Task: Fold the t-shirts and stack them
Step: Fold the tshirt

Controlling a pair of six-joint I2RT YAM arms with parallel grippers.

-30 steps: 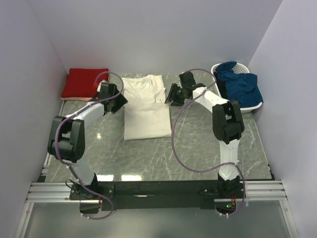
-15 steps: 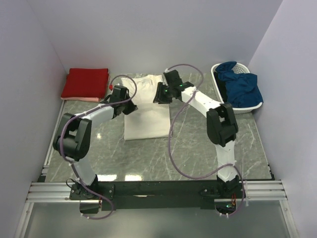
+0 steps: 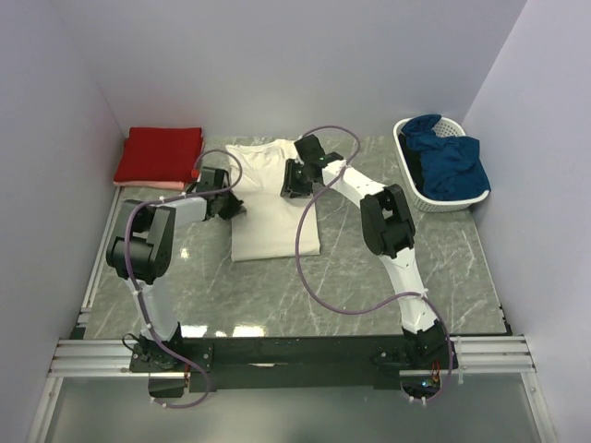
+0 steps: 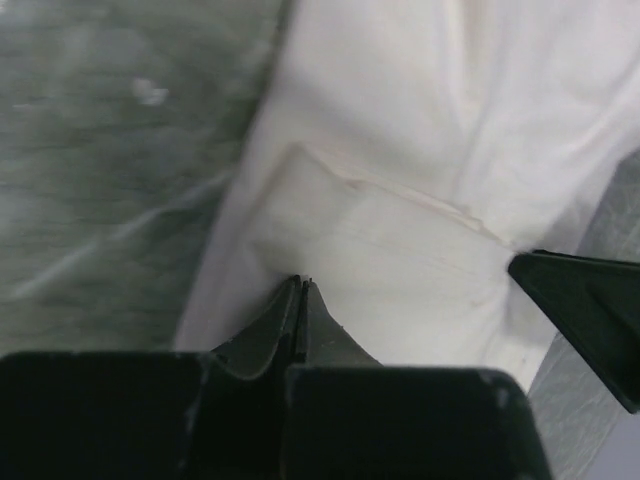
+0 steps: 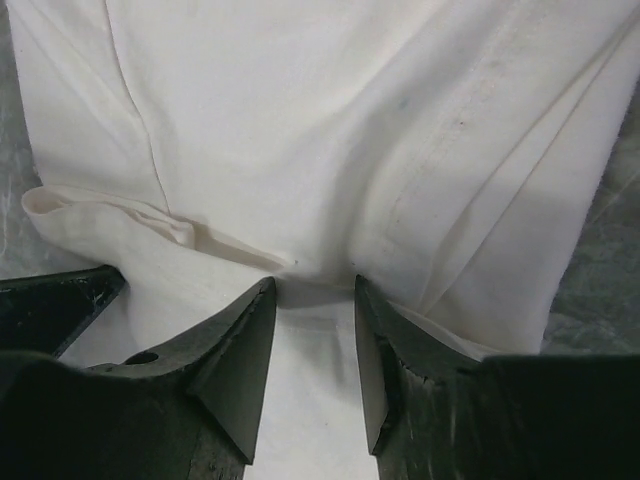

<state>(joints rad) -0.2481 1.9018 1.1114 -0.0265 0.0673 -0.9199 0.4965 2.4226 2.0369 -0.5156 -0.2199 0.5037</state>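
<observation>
The cream t-shirt (image 3: 273,203) lies partly folded on the table's middle, its lower panel folded up over the upper part. My left gripper (image 3: 231,204) sits at the shirt's left edge. Its fingers are shut tight, their tips (image 4: 301,283) pinched into the cream cloth (image 4: 400,250). My right gripper (image 3: 294,181) is at the shirt's right side, open. Its two fingertips (image 5: 314,283) press against a fold, with flat cloth between them. A folded red t-shirt (image 3: 159,153) rests at the back left on a pale pink one (image 3: 138,185).
A white slatted basket (image 3: 445,197) with dark blue cloth (image 3: 448,159) stands at the back right. The right gripper's finger (image 4: 585,295) shows in the left wrist view, close by. Purple walls enclose the grey marble table (image 3: 369,277) on three sides.
Both arms have swung inward onto the cream t-shirt. The left gripper has closed on its left edge. The right gripper has moved left, from beside the shirt onto its fold.
</observation>
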